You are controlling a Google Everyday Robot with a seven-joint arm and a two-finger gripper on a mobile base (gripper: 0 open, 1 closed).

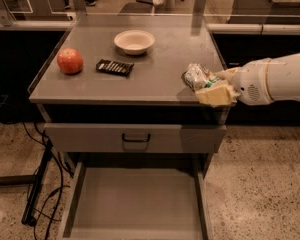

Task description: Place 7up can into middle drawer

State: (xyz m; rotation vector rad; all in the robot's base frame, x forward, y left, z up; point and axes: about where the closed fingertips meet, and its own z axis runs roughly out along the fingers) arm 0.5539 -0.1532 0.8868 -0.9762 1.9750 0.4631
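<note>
The 7up can (196, 76) is a dented silvery can with green print. It is held tilted above the front right corner of the counter. My gripper (210, 85) reaches in from the right on a white arm and is shut on the can, its cream fingers (216, 94) under and beside it. The middle drawer (136, 203) is pulled open at the bottom of the view, showing a plain flat grey floor with low side walls. The can is above and to the right of the drawer.
On the grey counter (155, 59) sit a red apple (70, 60), a dark flat packet (115, 67) and a white bowl (134, 41). A shut drawer front with a black loop handle (136, 138) lies above the open drawer. Cables and a stand leg (37, 189) are at the left.
</note>
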